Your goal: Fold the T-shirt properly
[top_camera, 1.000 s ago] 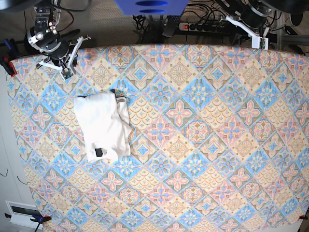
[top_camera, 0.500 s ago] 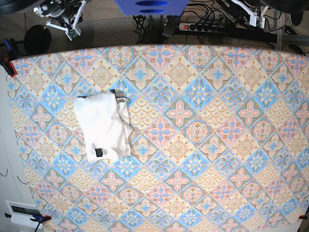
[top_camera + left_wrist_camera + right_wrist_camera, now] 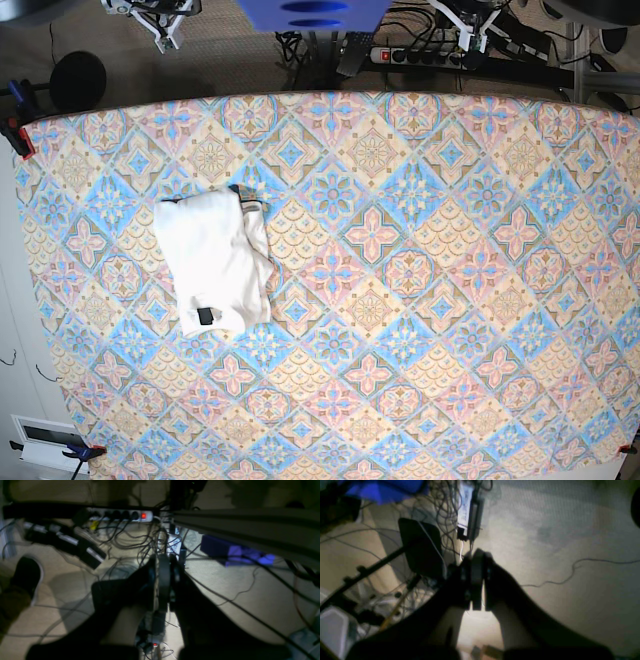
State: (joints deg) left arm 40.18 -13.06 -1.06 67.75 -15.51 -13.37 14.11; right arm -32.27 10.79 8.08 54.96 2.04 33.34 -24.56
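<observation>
At far left of the base view, just beyond the table's far edge: the right gripper (image 3: pixel 160 40), pulled back off the patterned tablecloth (image 3: pixel 420 300). In its wrist view, right gripper (image 3: pixel 476 580) with jaws pressed together, nothing between them, only floor and cables (image 3: pixel 450 505) below.

Left of centre on the cloth: the T-shirt (image 3: pixel 215 262), a compact white bundle, plain side up, small dark tag (image 3: pixel 205 316) at its near end. Left edge fairly straight; right edge uneven, a loose layer bulging out past the top panel, a sliver of darker print peeking at the far right corner.

Far right along the far edge: the left gripper (image 3: pixel 465 38), likewise clear of the table, well apart from the shirt. In its wrist view, left gripper (image 3: pixel 163 580) also fully closed and empty, a power strip (image 3: pixel 120 516) and tangled leads beyond.

Judged from this: folding apparently finished or nearly so, arms still drawing back. For a neat result, worth tucking the bulging right layer flush under the top panel, pinching only that layer at its edge, drawing it leftward low and slow, pressing flat afterwards. Risk: dragging the whole bundle or opening the fold if grabbed too deep.
</observation>
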